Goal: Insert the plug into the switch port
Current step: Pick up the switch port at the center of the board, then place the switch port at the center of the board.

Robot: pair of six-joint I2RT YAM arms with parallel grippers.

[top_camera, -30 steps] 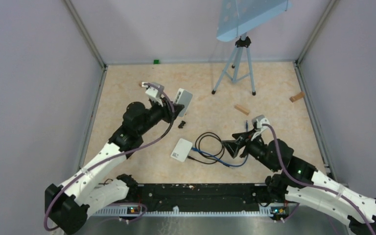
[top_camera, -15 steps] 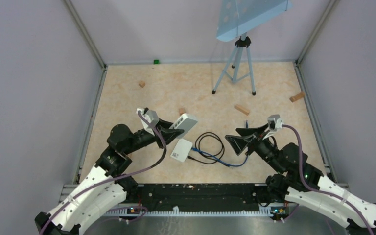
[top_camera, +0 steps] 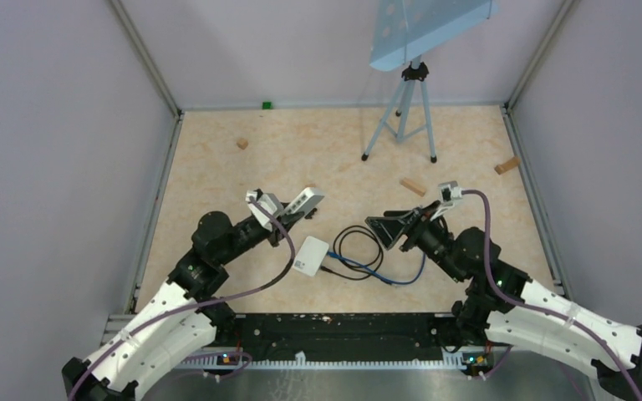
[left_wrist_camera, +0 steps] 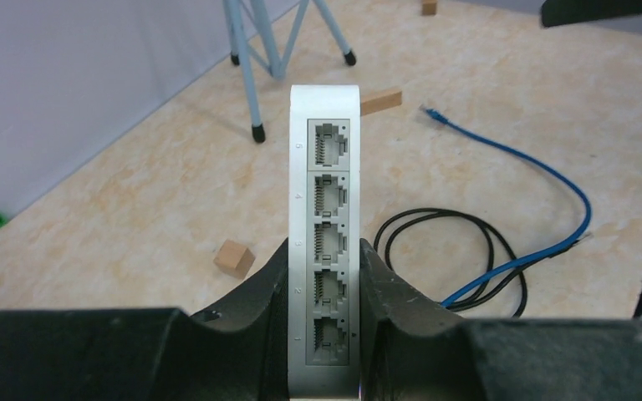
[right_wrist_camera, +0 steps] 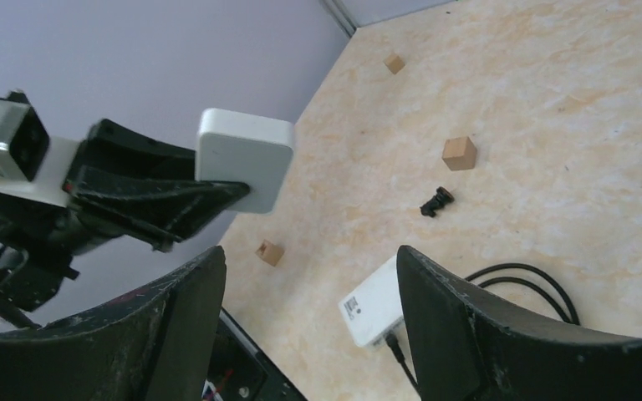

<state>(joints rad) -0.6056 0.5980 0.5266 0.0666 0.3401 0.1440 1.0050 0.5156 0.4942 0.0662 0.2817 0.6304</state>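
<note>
My left gripper [top_camera: 298, 210] is shut on the white network switch [top_camera: 308, 200] and holds it above the floor. In the left wrist view the switch [left_wrist_camera: 324, 167] stands upright between my fingers [left_wrist_camera: 384, 292], its row of several empty ports facing the camera. The blue cable [left_wrist_camera: 552, 180] lies on the floor beyond it, its plug [left_wrist_camera: 435, 114] free at the far end. My right gripper [top_camera: 382, 227] is open and empty, raised above the cables and facing the switch [right_wrist_camera: 245, 159]. In the top view the plug is hidden behind my right gripper.
A second white box [top_camera: 310, 255] with a black cable [top_camera: 359, 242] plugged in lies on the floor, and shows in the right wrist view [right_wrist_camera: 376, 301]. A tripod [top_camera: 401, 109] stands at the back. Wooden blocks [top_camera: 413, 186] [top_camera: 507, 165] [top_camera: 242, 143] and a small black part [right_wrist_camera: 436, 200] are scattered around.
My left gripper carried the switch a little closer to me. My right gripper rose from the cables, still open, and shifted left toward the switch.
</note>
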